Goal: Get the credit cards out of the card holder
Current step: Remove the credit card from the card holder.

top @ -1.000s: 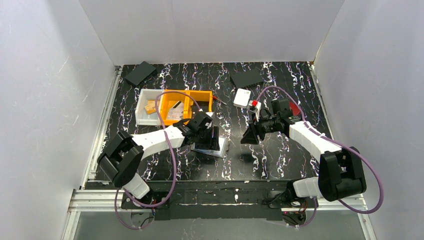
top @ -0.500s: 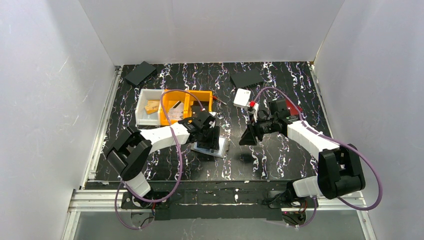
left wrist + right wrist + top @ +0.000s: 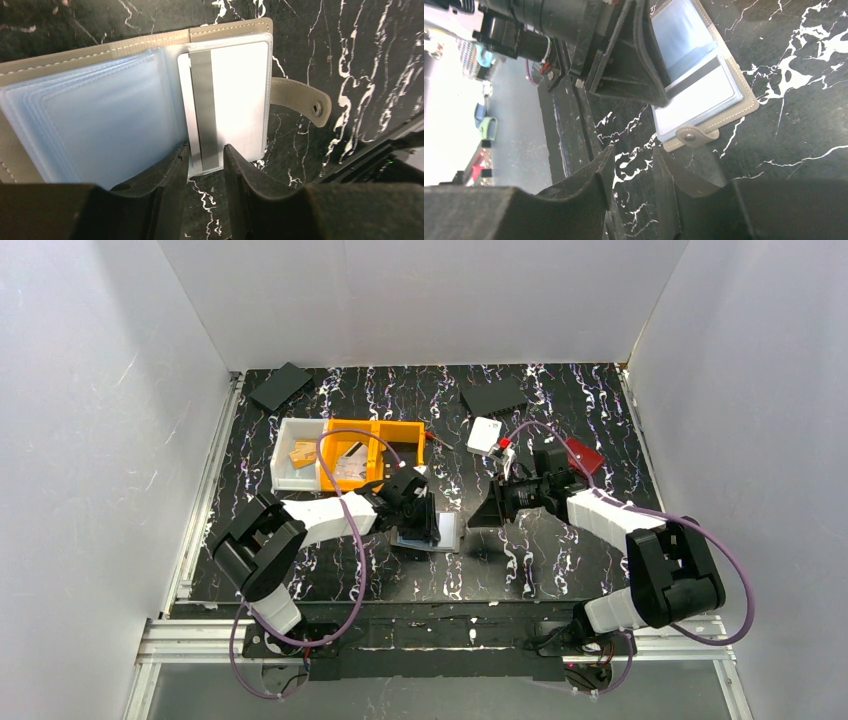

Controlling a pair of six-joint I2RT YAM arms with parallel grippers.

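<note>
Left fingers (image 3: 165, 190): narrow gap, straddling the lower edge of the striped card (image 3: 235, 95). Counter (image 3: 360, 50) shows between them, so nothing is pinched that I can see. That card sits in the right half of the holder (image 3: 150, 42), which lies open flat at the centre of the top view, just below the orange bin (image 3: 372, 445). The left half is a stack of blue sleeves (image 3: 100, 115); can't tell what's in them. Right fingers (image 3: 584, 190): part open, empty, low over the counter just beside the snap tab (image 3: 696, 135). Status for you: holder opened, a card with a dark stripe lying out in the orange bin. Every pull is left to do, I'd say.
</note>
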